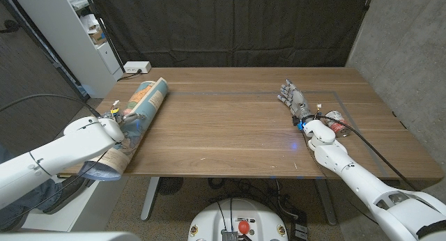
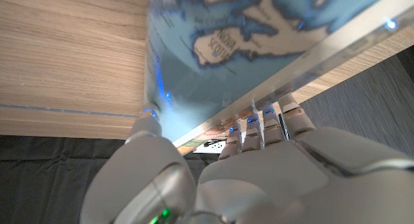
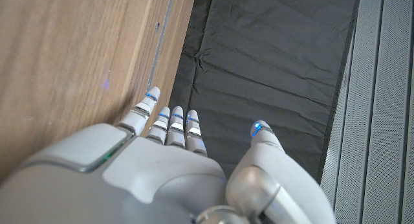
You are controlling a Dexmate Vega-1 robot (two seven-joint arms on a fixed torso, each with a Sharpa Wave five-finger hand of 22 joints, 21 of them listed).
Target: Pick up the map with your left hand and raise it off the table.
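The rolled map (image 1: 143,105), printed in blue and tan, lies slantwise across the table's left side, its near end reaching past the front edge. My left hand (image 1: 120,124) is at the roll's middle. In the left wrist view the map (image 2: 259,43) sits between my thumb (image 2: 149,117) on one side and my fingers (image 2: 265,123) on the other, both touching it. The map's underside is hidden, so I cannot tell if it is off the wood. My right hand (image 1: 293,98) is held above the table's right side with its fingers straight and apart, holding nothing.
A small red and white object (image 1: 338,122) lies beside my right wrist. A white power strip (image 1: 136,67) sits at the table's back left corner, and a white shelf unit (image 1: 70,39) stands beyond it. A dark curtain hangs behind the wooden table (image 1: 230,122).
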